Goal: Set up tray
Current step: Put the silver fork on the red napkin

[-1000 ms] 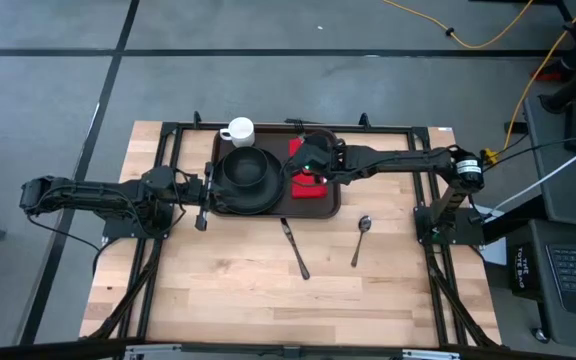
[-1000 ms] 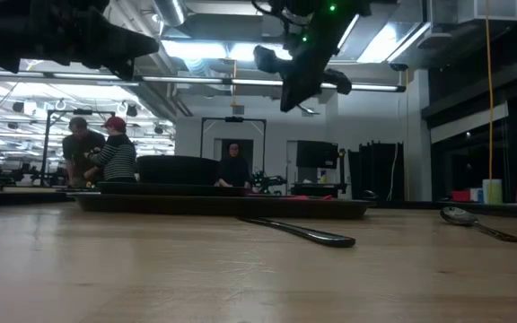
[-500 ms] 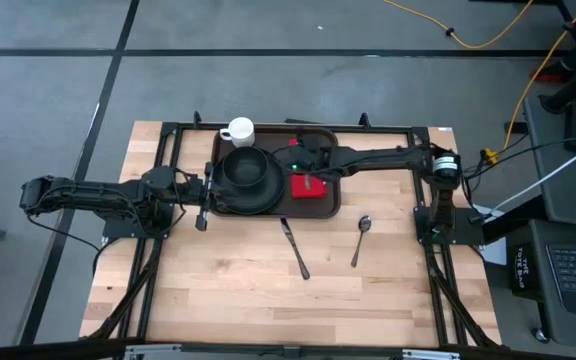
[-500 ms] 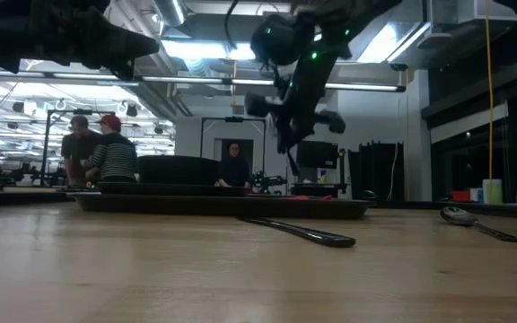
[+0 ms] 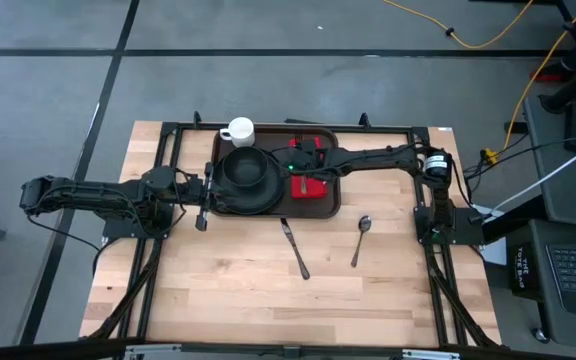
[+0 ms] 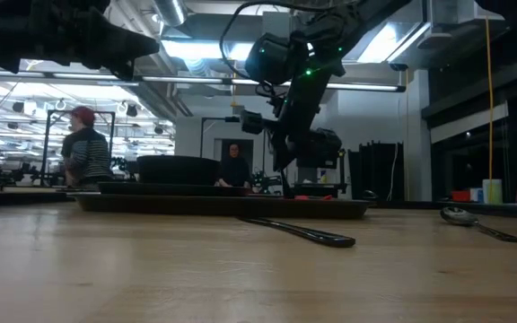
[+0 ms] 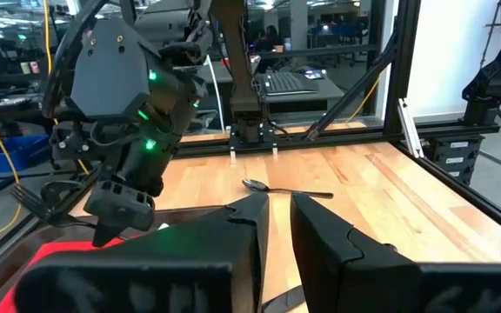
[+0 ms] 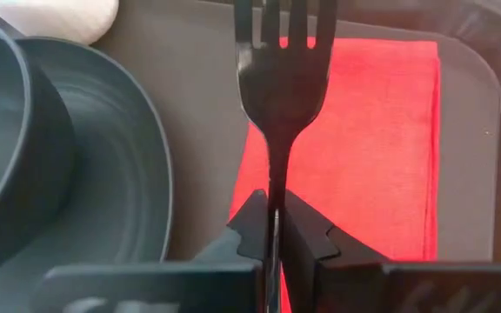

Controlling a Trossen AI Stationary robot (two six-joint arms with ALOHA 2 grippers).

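The tray point(image 5: 328, 208) sits in the upper middle of the high view, at the far side of the wooden table point(image 5: 248, 290). On its left part rests a round black plate point(image 5: 223, 195) with a dark bowl point(image 5: 246, 168) on it; on its right part lies a red napkin point(image 5: 310, 188). A white cup point(image 5: 239, 131) stands in the tray's upper left corner.

The right gripper point(image 8: 276, 228) hangs over the napkin, its fingers pinched narrow on the handle of a black fork point(image 8: 283, 65), the tines pointing out over the napkin's edge beside the plate. Whether the fork touches the napkin is hard to judge from these views.

Below the tray in the high view, a knife point(image 5: 295, 249) and a spoon point(image 5: 361, 238) lie apart on bare wood.

The left gripper point(image 5: 206, 198) waits at the tray's left edge, fingers nearly together with a thin gap and holding nothing.
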